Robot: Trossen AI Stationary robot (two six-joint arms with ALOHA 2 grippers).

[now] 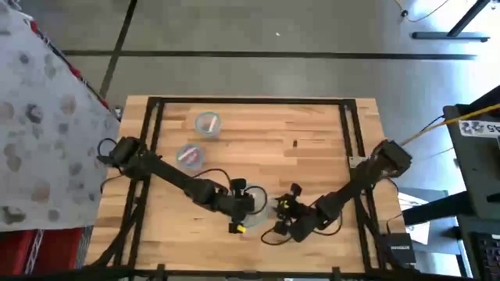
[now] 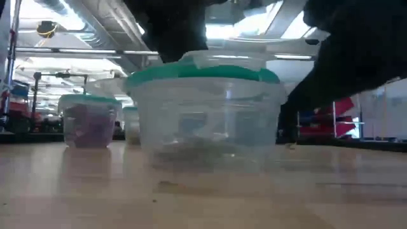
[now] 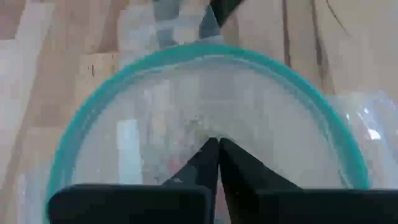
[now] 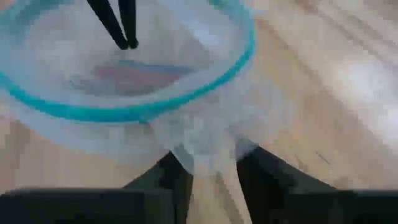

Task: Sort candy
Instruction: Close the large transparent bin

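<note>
Three round clear bowls with teal rims stand on the wooden table [image 1: 312,140]: two [image 1: 207,123] [image 1: 189,155] toward the far left, holding pinkish candy [image 1: 188,156], and one [image 3: 205,124] at the near edge. Over this one the left gripper [image 3: 217,144] hovers, fingers pressed together; the right gripper [image 4: 208,163] reaches for its clear side tab [image 4: 202,149].

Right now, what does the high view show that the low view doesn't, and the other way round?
Only the high view shows both arms from above, reaching to the near bowl, the left gripper over it and the right gripper beside it. Only the low view shows the bowl's clear wall and teal rim side-on, with dim contents inside. Both show two more bowls farther back.
</note>
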